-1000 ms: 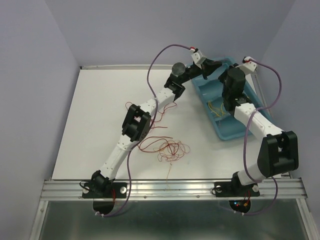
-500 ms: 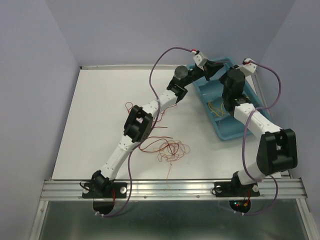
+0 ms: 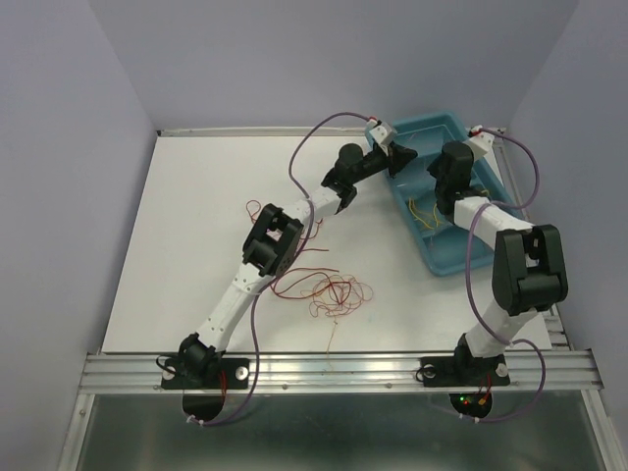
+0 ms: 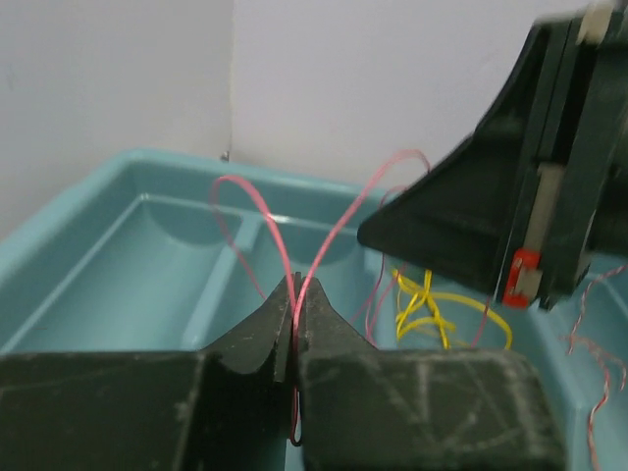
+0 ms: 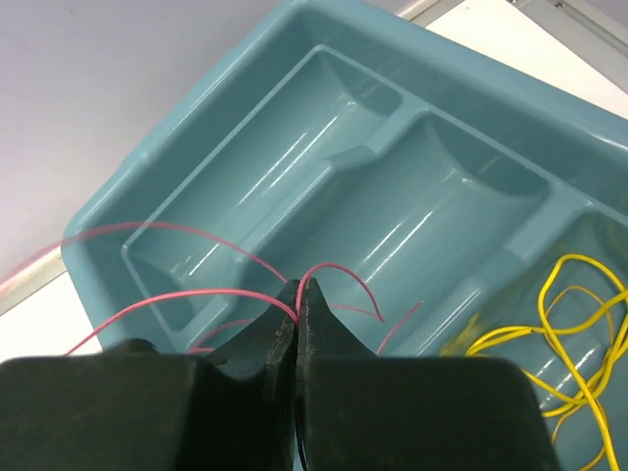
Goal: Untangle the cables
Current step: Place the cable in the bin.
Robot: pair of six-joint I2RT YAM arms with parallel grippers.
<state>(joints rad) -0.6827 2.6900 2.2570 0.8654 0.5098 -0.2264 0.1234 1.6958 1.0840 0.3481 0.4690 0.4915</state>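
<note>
1. Left gripper (image 4: 294, 294): on my left wrist feed the two fingers are clenched together on a thin pink strand (image 4: 339, 228). The strand rises from the fingertips in two arcs, one to each side.

2. Right gripper (image 5: 297, 294): clenched as well, pinching a thin pink strand that loops just past its fingertips. I cannot tell whether both grippers hold the same strand. On the left wrist feed the right gripper's black body sits just beside the left one, to the right and higher.

3. Position: both grippers hang over the far half of the teal tray (image 3: 432, 120), clear of its floor.

4. Surface and room: the counter (image 3: 196, 216) is white and matte. Pale lavender walls (image 3: 69, 147) close it in on the left, far and right sides. An aluminium rail (image 3: 334, 368) runs along the near edge and carries both arm bases.

5. Tray: it stands at the far right of the counter, turned at an angle, and is divided into compartments. The compartments directly under the right gripper show bare plastic. Yellow strands (image 5: 574, 324) lie coiled in a compartment nearer the arm bases.

6. Counter contents: a loose tangle (image 3: 334, 292) of red and orange strands lies near the centre, just beside the left arm's forearm and well apart from the tray. One red curl (image 3: 253, 208) lies to the left of the left arm's elbow.
</note>
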